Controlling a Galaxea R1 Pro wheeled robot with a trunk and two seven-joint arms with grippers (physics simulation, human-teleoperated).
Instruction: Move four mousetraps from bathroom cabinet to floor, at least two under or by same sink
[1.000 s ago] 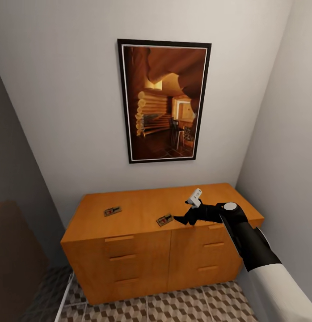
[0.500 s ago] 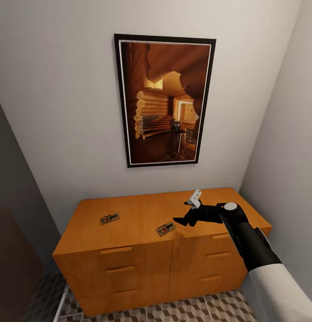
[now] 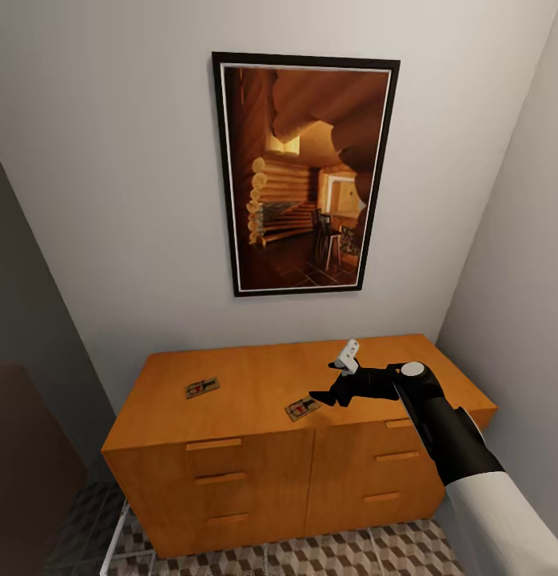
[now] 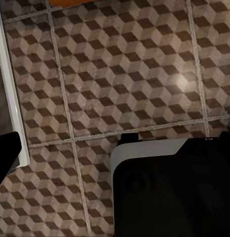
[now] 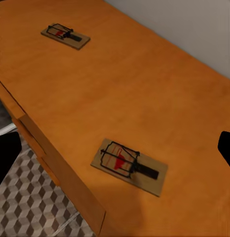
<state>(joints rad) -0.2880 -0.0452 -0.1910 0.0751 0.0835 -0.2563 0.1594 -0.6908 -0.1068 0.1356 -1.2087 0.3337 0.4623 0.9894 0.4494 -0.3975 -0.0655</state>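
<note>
Near the lower-centre of the head view, the right tool (image 3: 320,397), fingers spread and empty, hovered beside the nearer small brown wooden mousetrap (image 3: 302,408) atop the orange-brown wooden cabinet (image 3: 255,480), so pickup looked imminent.

A framed picture (image 3: 304,174) of a log-cabin interior hangs on the pale wall (image 3: 111,200)

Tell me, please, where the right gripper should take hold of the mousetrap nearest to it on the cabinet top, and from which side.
Probably from above, across the two long edges of the near mousetrap, at the bare wooden end away from the wire. It lies flat on the cabinet, so a sideways approach finds no grip. The right gripper hovers beside it, open.
</note>
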